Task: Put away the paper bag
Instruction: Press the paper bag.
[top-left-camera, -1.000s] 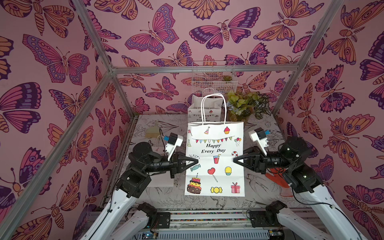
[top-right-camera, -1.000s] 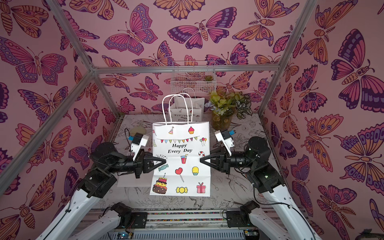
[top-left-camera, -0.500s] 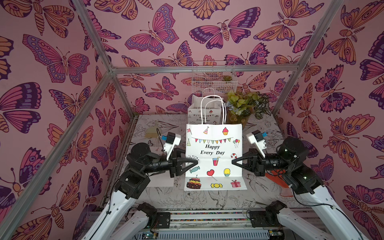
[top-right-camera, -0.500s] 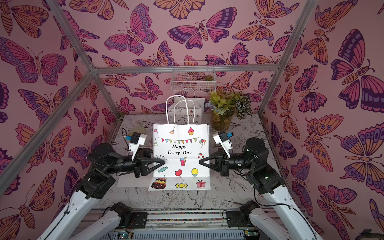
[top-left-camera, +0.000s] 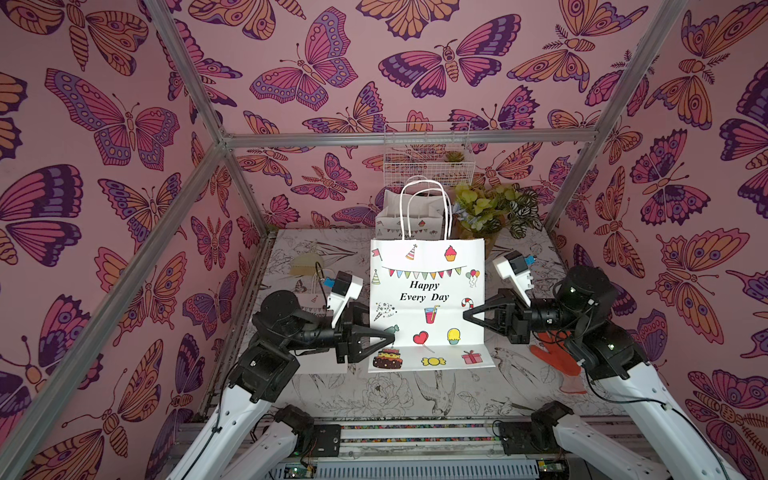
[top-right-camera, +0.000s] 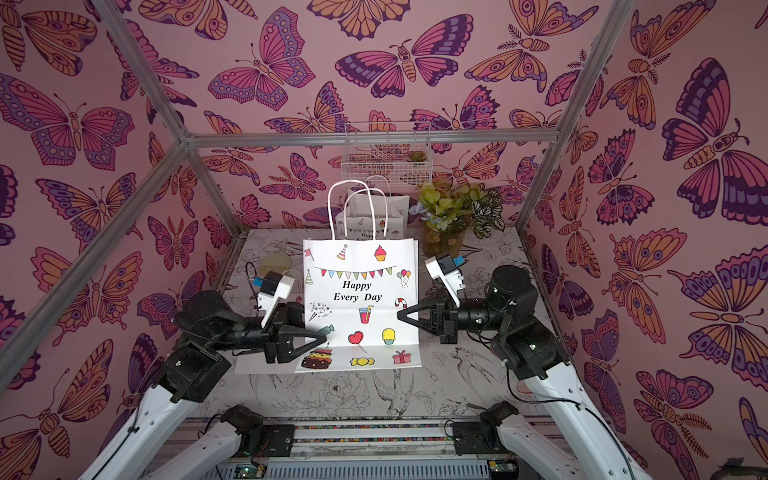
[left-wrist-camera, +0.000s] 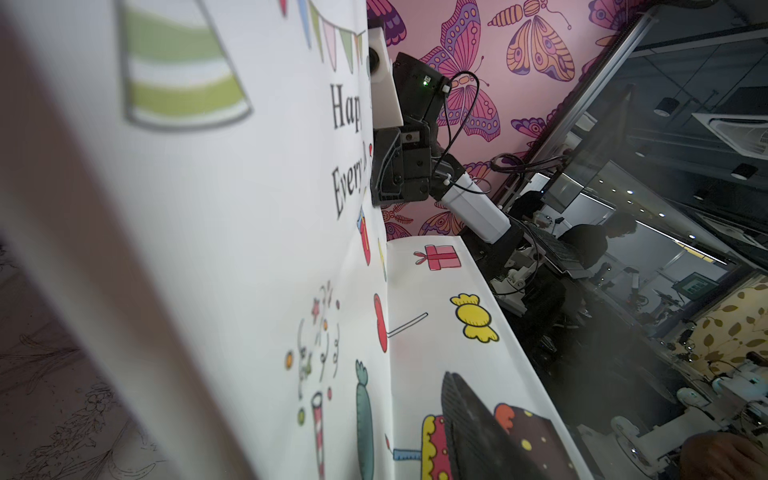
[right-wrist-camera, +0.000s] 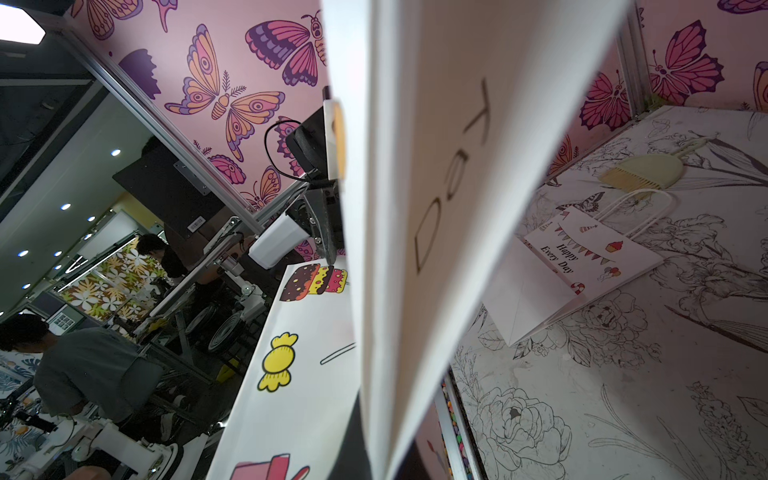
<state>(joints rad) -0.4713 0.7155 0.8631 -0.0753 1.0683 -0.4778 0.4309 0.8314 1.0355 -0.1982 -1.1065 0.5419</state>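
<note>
Top views both show the paper bag (top-left-camera: 428, 291) held upright in the air above the middle of the bench (top-left-camera: 415, 399), pressed flat, its bottom flap bent forward clear of the surface. The right gripper (top-left-camera: 466, 316) is closed on the bag's right edge. The left gripper (top-left-camera: 390, 333) sits at the lower left edge. Another paper bag (top-left-camera: 415, 214) stands at the back wall, beside a potted plant (top-left-camera: 494, 208).

Left wrist view: only one finger (left-wrist-camera: 478, 428) shows. It lies over the flap and stands off the bag's upright face, so these jaws look parted, gripping nothing.

Right wrist view: the bag's edge (right-wrist-camera: 415, 208) runs straight into the closed jaws. A third bag (right-wrist-camera: 590, 253) lies flat on the bench beyond.

I'd judge the bag is collapsed and propped up from one side only. Next, the left gripper needs a hold of its own before the bag travels to the others. Otherwise it could swing or sag.
</note>
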